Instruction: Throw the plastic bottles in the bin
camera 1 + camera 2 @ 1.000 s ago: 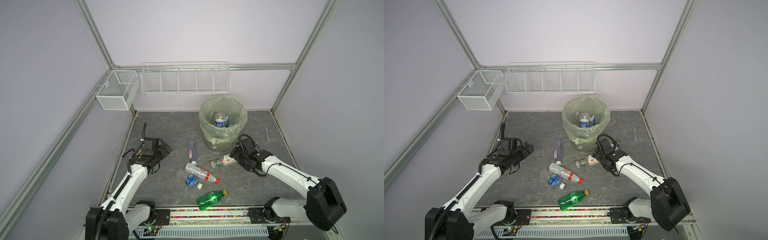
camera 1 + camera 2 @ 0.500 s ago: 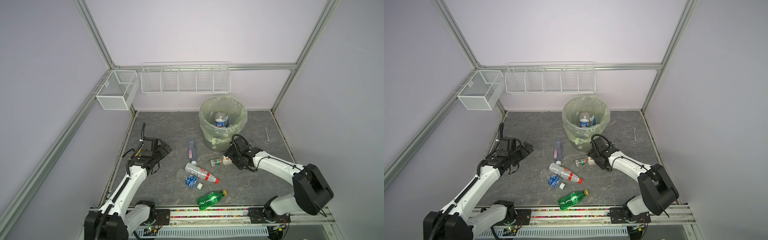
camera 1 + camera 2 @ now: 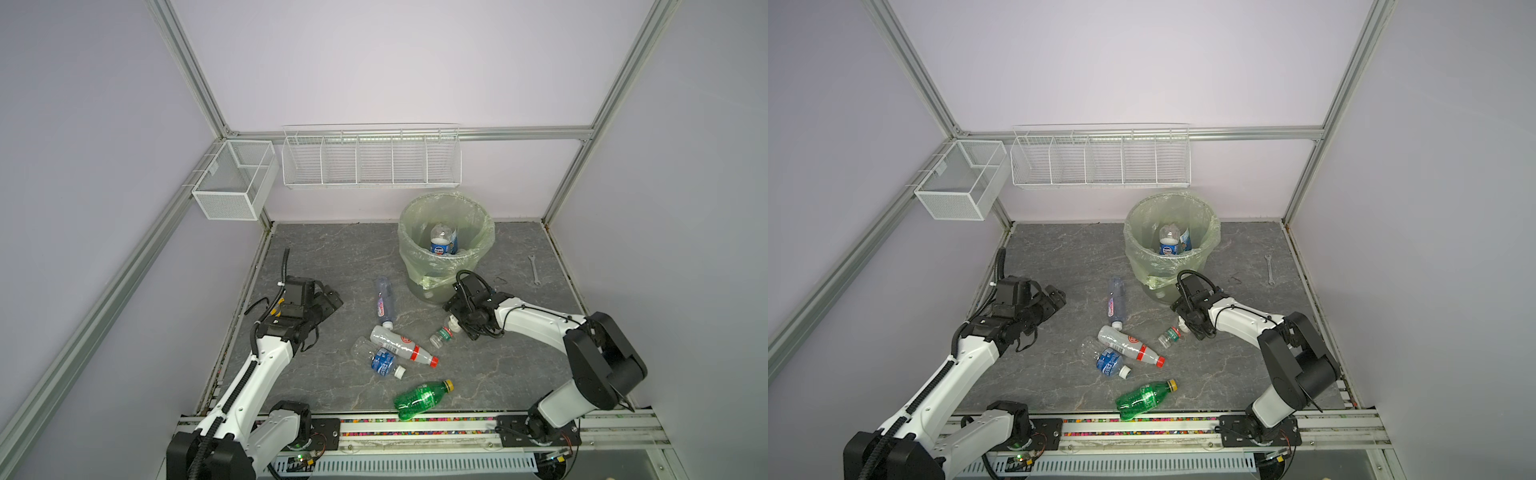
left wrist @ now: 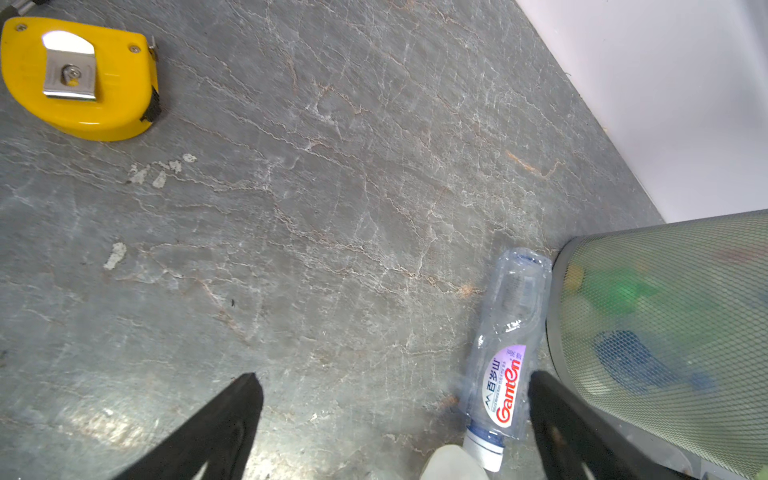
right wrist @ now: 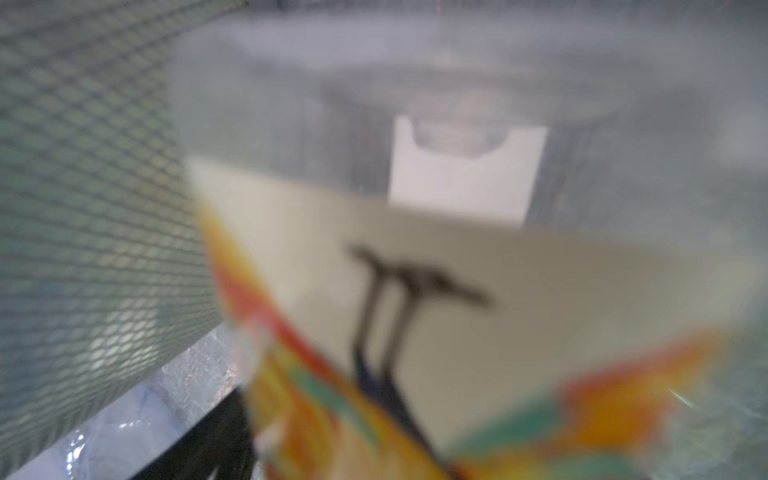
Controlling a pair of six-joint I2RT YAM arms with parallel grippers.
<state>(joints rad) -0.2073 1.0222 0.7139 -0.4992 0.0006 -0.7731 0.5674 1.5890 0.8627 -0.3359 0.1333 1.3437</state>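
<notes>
grey marbled desk (image 3: 324, 257), lilac walls. bin (image 3: 409, 259) upper centre in both top views, some bottles (image 3: 441, 245) inside. small bottle (image 3: 441, 336) clear, green label, on its side just below bin, among four others at centre. right gripper (image 3: 453, 320) at its end; cannot tell jaw spread, wrist view blurred. left gripper (image 4: 395, 415) spread wide, empty. risks: smooth round bottle rolls or squirts out of the pinch; arm nudges bin or snags its bag (image 3: 428, 280).

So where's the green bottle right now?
In both top views the green bottle lies on its side at the table's front edge, roughly mid-width, just nearer the camera than the blue-labelled bottle.
</notes>
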